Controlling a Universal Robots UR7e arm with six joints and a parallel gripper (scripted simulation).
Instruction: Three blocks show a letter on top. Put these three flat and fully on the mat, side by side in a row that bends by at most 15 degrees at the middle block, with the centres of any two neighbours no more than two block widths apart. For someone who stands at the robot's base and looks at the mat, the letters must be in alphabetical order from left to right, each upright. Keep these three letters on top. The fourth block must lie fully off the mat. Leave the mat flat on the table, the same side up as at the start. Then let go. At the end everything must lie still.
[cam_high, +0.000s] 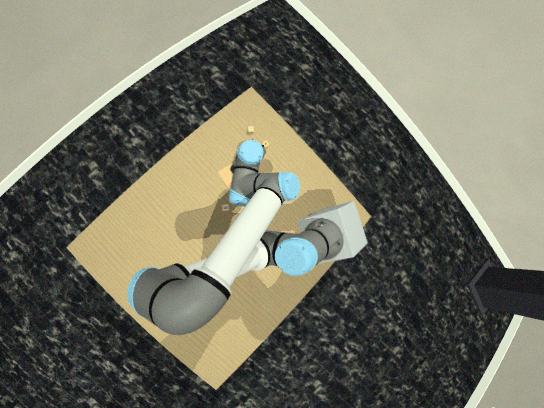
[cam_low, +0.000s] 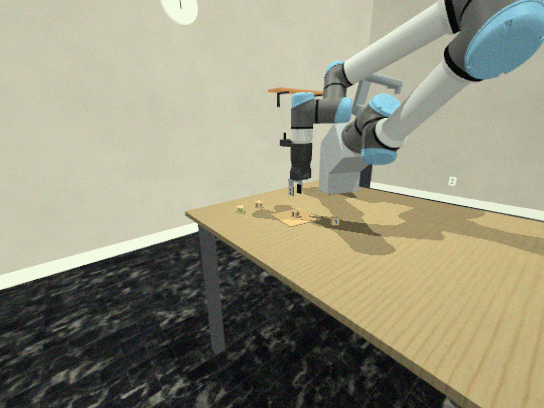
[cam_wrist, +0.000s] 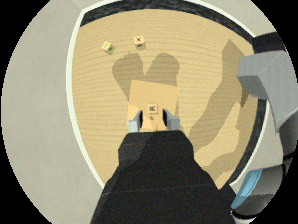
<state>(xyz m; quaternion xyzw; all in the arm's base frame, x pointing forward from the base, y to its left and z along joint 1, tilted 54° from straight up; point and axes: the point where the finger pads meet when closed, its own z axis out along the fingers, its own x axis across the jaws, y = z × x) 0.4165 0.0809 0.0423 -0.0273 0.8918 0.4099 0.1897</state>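
Note:
My gripper (cam_low: 294, 189) (cam_wrist: 152, 114) is open and empty. It hangs a short way above the tan mat (cam_low: 284, 218) (cam_wrist: 141, 90) (cam_high: 224, 174). One letter block (cam_low: 296, 213) (cam_wrist: 153, 108) lies on the mat, straight below the fingers. Two more light blocks (cam_low: 240, 209) (cam_low: 258, 203) (cam_wrist: 107, 46) (cam_wrist: 139, 40) lie off the mat near the table's far corner; they also show in the overhead view (cam_high: 251, 129) (cam_high: 265, 144). A block with a dark top (cam_low: 335, 220) (cam_high: 225, 206) lies off the mat on the other side, in the arm's shadow. The letter X can be read on one of the two far blocks.
The robot's grey base box (cam_low: 340, 165) (cam_high: 340, 230) stands at the table's back edge. The arm's links (cam_high: 240, 240) reach over the table's middle. The table's corner and edge (cam_low: 192, 216) are near the two light blocks.

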